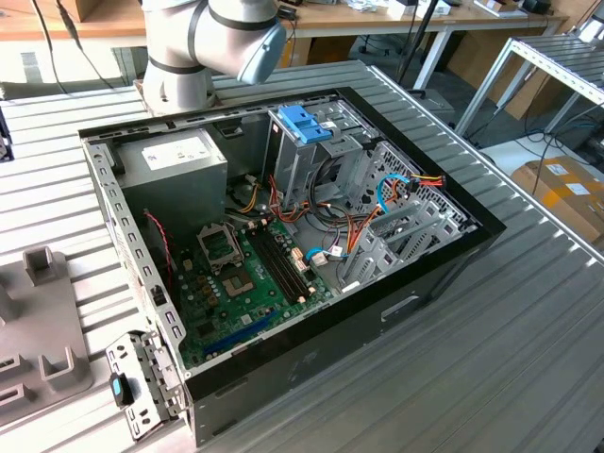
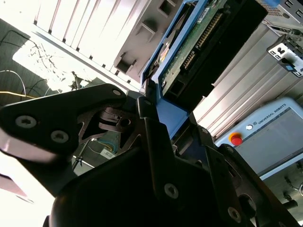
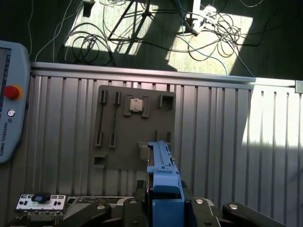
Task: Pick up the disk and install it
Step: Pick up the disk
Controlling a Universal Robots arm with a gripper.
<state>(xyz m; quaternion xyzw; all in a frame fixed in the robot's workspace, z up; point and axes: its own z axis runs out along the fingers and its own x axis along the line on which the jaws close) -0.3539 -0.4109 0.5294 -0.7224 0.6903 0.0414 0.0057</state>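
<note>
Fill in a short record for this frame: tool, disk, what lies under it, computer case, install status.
tool: the tool is shut on the disk, at its blue rail
disk: lifted, over the edge of the grey fixture plate
plate: on the ribbed table, with a square chip seated in it
computer case: open, drive cage exposed
install: not yet done

Blue-railed disk (image 3: 162,172), black gripper (image 3: 163,210), green motherboard (image 1: 236,288) (ribbed silver table (image 1: 528,330))
</note>
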